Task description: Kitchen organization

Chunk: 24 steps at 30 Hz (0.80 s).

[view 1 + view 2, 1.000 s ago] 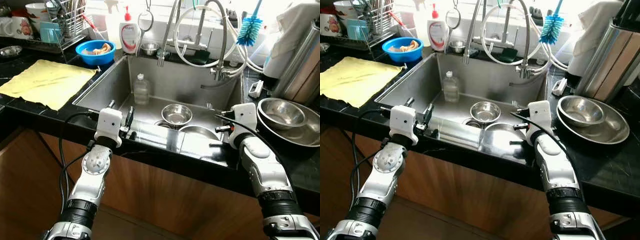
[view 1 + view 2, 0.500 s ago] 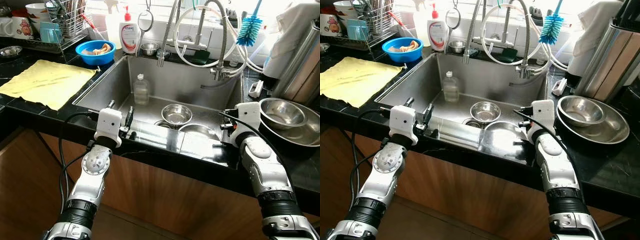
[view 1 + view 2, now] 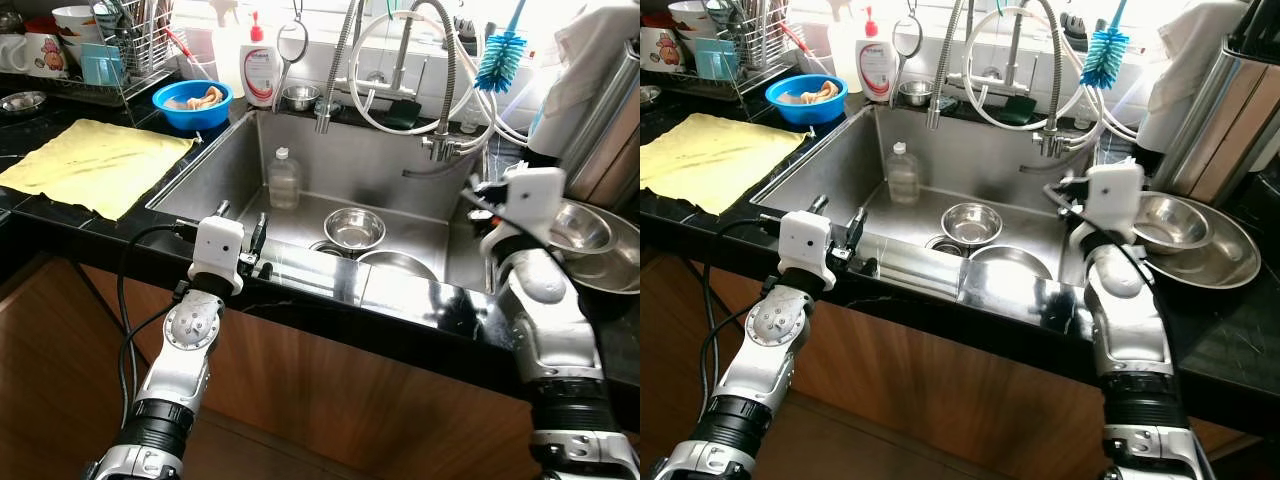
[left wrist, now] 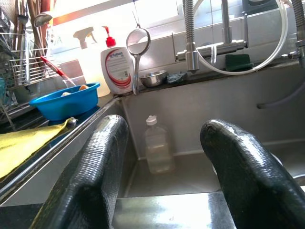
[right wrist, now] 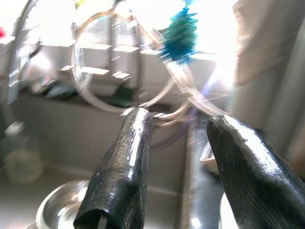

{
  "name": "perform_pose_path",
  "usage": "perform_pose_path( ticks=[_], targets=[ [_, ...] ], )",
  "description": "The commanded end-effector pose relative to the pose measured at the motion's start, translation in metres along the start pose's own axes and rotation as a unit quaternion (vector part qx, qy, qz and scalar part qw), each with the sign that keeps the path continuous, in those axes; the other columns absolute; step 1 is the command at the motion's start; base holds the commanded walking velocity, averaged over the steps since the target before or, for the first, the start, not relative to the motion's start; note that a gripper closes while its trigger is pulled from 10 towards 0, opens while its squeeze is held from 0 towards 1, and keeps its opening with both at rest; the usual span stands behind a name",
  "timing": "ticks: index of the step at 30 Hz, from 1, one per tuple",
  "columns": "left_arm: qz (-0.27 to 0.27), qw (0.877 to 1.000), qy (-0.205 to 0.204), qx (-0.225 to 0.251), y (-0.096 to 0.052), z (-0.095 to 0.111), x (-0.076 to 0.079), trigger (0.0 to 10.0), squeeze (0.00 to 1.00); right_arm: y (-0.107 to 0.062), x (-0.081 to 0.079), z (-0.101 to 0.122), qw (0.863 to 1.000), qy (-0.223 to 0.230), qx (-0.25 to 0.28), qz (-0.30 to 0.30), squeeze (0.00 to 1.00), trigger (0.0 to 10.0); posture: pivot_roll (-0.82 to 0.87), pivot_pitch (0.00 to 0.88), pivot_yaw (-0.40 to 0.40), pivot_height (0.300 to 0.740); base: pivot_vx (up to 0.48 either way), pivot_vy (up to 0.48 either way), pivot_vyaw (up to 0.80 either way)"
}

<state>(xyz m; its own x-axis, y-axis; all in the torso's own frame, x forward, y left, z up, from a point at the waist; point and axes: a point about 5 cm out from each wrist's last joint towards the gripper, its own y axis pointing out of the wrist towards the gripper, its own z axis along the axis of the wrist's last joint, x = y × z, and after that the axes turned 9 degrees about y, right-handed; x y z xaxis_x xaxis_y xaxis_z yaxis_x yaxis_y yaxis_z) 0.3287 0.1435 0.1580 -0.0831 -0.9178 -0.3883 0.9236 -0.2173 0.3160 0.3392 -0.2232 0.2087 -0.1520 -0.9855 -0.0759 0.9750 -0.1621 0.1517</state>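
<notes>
Barely started tbh. Small round steel bowl (image 3: 353, 227) and clear plastic bottle (image 3: 283, 179) sit in the steel sink (image 3: 215, 170); stacked steel bowls (image 3: 1220, 262) on the black surface (image 3: 55, 215). My left gripper (image 4: 164, 176) and right gripper (image 5: 176, 164) jaws both spread, holding nothing.

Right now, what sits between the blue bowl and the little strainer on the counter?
The white soap bottle stands between the blue bowl and the strainer, in the left eye view.

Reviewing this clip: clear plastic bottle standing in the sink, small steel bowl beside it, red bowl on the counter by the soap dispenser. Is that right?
Not quite: the bowl on the counter by the soap dispenser is blue, not red, as the left eye view shows. The clear plastic bottle and small steel bowl in the sink are right.
</notes>
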Motion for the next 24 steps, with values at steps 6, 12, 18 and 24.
perform_pose_path(
  ticks=[6,12,18,24],
  targets=[
    [-0.004,1.000,0.008,0.004,0.001,0.001,-0.003,10.0,0.00,-0.004,0.047,0.018,0.986,0.106,0.008,-0.127,1.00,10.0,0.05,0.000,-0.027,0.740,0.000,0.000,0.00],
    [-0.007,1.000,0.009,0.007,0.002,0.003,-0.003,10.0,0.00,-0.004,0.072,0.011,0.962,0.182,-0.022,-0.204,1.00,10.0,0.06,0.000,-0.025,0.740,0.000,0.000,0.00],
    [-0.006,1.000,0.011,0.008,0.003,0.003,-0.004,10.0,0.00,-0.001,0.073,0.009,0.951,0.216,-0.037,-0.216,0.00,10.0,0.06,0.000,-0.027,0.740,0.000,0.000,0.00],
    [-0.005,1.000,0.011,0.006,0.002,0.002,-0.004,10.0,0.00,0.002,0.073,0.004,0.941,0.245,-0.064,-0.222,0.00,10.0,0.06,0.000,-0.029,0.740,0.000,0.000,0.00]
  ],
)
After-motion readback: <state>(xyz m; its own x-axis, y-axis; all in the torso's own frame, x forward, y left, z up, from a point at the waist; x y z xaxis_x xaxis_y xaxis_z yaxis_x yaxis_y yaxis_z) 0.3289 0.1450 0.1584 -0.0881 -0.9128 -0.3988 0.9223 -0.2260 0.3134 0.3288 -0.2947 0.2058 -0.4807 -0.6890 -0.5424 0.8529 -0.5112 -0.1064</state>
